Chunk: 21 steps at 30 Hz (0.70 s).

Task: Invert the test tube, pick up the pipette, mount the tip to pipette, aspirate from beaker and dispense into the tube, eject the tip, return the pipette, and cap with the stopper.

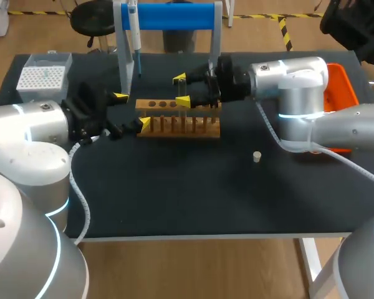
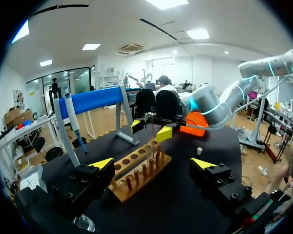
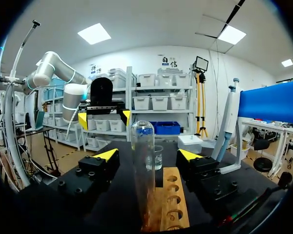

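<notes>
rack (image 1: 177, 123) of wood lies near the middle of the table (image 1: 174, 199), with its long side across the head view. the tube (image 3: 143, 161) stands upright in it, and its top end looks rounded. the right gripper (image 1: 181, 90) comes in from the right and hangs over the back part of the rack. in the right wrist view the tube is between its two fingers with a gap on each side, so the jaws are released and they grasp nothing. the left gripper (image 1: 131, 110) is at the left end of the rack. its jaws are also spread wide and hold nothing, and in the left wrist view the rack lies ahead, between the two yellow tips. the pipette (image 1: 135, 37) hangs on the blue stand (image 1: 168, 15) behind the rack. the tip box (image 1: 42, 80) sits at the back left corner of the table. the stopper (image 1: 257, 156) stands alone on the table, to the right of the rack and in front of it, well apart. the beaker (image 3: 157, 157) shows just behind the tube in the right wrist view. an orange tray (image 1: 340, 84) is at the right edge, partly behind the right arm.
</notes>
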{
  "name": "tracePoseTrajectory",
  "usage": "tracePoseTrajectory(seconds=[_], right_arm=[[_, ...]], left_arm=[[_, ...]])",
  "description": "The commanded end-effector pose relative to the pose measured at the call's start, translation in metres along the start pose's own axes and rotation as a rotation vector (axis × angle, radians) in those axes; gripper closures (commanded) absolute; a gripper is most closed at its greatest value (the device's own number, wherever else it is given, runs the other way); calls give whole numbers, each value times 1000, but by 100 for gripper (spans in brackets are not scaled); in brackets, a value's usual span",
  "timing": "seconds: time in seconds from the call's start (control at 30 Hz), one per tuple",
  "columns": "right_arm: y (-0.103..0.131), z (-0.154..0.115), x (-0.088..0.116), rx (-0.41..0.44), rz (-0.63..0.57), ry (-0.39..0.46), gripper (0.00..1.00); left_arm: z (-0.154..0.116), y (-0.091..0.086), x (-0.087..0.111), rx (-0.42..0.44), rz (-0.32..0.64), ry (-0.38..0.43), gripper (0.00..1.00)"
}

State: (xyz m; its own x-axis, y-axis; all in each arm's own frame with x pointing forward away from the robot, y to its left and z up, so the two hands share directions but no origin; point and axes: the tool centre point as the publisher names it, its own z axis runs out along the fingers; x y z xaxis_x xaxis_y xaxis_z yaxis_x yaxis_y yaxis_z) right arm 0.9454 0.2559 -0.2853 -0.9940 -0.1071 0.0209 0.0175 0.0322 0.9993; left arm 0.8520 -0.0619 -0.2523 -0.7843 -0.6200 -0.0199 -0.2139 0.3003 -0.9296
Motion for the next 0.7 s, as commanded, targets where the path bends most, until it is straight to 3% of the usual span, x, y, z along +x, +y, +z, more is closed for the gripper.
tracePoseTrajectory(seconds=[0.03,0.27,0.33,0.43,0.7], right_arm=[[-1,0,0,-2,0,-4,57],[-1,-1,-1,-7,3,-8,61],[-1,-1,-1,-6,1,-9,69],[0,-1,-1,-10,1,-9,100],[1,-2,-1,-11,4,-11,100]], left_arm=[[-1,2,0,6,1,0,0],[-1,2,0,6,1,0,0],[-1,2,0,6,1,0,0],[-1,2,0,6,1,0,0],[-1,2,0,6,1,0,0]])
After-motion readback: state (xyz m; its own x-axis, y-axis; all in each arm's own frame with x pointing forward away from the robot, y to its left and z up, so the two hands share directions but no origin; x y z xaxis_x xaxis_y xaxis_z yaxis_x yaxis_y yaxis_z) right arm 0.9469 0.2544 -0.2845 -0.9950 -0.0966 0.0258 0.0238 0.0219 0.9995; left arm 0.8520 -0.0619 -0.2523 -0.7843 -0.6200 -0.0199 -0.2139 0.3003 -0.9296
